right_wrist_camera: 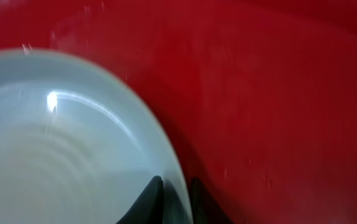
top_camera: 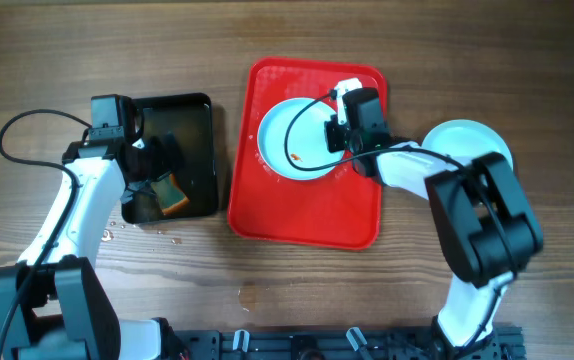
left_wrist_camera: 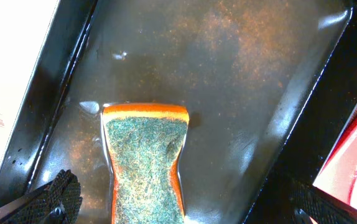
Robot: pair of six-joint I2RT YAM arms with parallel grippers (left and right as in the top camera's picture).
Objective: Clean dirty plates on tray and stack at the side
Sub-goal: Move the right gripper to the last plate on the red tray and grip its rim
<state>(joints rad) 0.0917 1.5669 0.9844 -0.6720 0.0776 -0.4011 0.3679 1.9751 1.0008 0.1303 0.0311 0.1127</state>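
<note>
My right gripper (right_wrist_camera: 172,200) clamps the right rim of the stained plate (top_camera: 285,130) at the far end of the red tray (top_camera: 307,215), my left gripper (left_wrist_camera: 185,202) gapes empty above the sponge (left_wrist_camera: 146,155); judged step: steadying for scrubbing, next requiring that sponge seized.

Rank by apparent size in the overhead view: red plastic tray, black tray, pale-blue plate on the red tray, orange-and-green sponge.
Largest to smallest: red rectangular plastic tray, black rectangular tray, round pale-blue plate, orange-and-green sponge.
</note>
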